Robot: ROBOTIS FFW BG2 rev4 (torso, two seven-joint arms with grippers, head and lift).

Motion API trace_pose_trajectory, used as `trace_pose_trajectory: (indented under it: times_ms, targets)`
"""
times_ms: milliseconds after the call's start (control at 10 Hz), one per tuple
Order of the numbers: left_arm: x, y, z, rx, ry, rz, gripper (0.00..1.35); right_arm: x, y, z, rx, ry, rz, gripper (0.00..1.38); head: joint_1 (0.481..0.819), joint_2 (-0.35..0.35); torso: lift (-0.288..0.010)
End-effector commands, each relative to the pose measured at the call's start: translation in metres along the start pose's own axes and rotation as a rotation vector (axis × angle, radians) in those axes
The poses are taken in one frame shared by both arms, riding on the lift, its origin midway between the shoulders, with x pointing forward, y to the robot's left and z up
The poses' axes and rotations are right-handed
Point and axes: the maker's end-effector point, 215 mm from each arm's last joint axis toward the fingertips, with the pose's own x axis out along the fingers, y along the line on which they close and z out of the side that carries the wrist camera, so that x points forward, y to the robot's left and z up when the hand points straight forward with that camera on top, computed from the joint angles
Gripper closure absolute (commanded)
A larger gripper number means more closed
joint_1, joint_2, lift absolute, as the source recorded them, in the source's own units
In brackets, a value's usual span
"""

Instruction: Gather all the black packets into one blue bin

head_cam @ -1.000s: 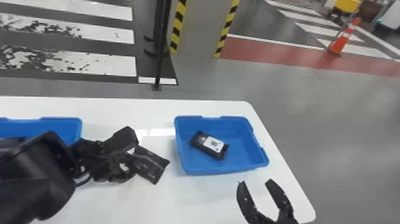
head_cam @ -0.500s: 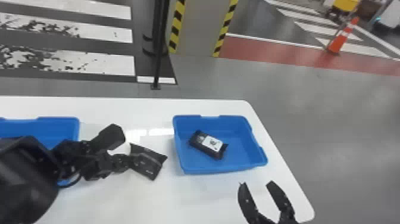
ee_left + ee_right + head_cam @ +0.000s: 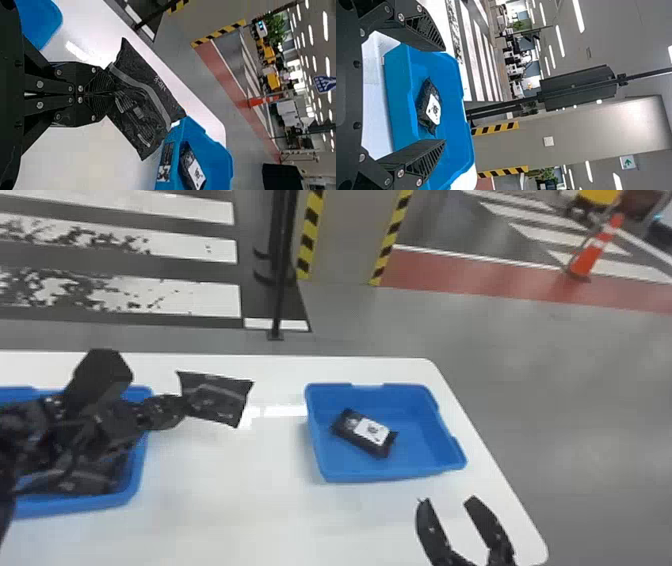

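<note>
While the right hand [image 3: 448,501] gapes, the left hand [image 3: 181,410] pinches a wrinkled, rectangular packet [image 3: 146,103].

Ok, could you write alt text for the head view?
The robot's left jaws, closed, grip a flat black packet over a white table, near a blue plastic bin with black packaging inside. Open right jaws stand before a second blue bin holding a white-labelled black packet.
</note>
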Motion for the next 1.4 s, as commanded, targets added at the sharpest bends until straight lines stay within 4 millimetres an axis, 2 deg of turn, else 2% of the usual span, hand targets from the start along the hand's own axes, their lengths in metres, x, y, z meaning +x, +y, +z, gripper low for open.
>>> trace_pose_trajectory:
  times_ms: [0,200,300,400,500,600,700,800,1000,1300]
  targets:
    - [-0.055,0.029,-0.021,-0.027,0.030,0.118,1.22,-0.001,0.000,-0.001,0.002,0.003,0.000,0.21,0.695,-0.280,-0.110]
    - [-0.123,0.054,-0.050,-0.050,0.088,0.244,1.22,0.000,0.001,-0.002,0.004,0.007,0.001,0.21,0.695,-0.180,-0.110]
    - [-0.147,0.065,-0.067,-0.068,0.119,0.290,1.22,0.000,0.001,-0.002,0.005,0.010,0.001,0.21,0.695,-0.128,-0.110]
    - [-0.162,0.071,-0.081,-0.087,0.140,0.317,1.20,0.000,0.001,-0.002,0.005,0.010,0.001,0.21,0.695,-0.079,-0.110]
    - [-0.174,0.074,-0.094,-0.110,0.155,0.340,0.80,0.001,0.001,-0.002,0.006,0.010,0.001,0.21,0.695,-0.057,-0.110]
    - [-0.183,0.077,-0.102,-0.122,0.164,0.356,0.24,0.001,0.001,-0.003,0.007,0.012,0.003,0.21,0.695,-0.023,-0.110]
    - [-0.189,0.081,-0.097,-0.108,0.154,0.374,0.04,0.001,0.002,-0.002,0.004,0.010,0.004,0.21,0.695,0.002,-0.110]
    - [-0.199,0.084,-0.087,-0.084,0.125,0.397,0.14,0.002,0.004,-0.002,-0.003,0.017,0.010,0.21,0.695,0.017,-0.110]
    - [-0.216,0.067,-0.074,-0.103,0.044,0.418,0.21,0.010,0.015,0.007,-0.052,0.020,0.042,0.21,0.695,0.030,-0.110]
    - [-0.232,0.006,-0.066,-0.257,-0.163,0.398,0.22,0.038,0.035,0.030,-0.164,0.020,0.097,0.21,0.695,0.032,-0.110]
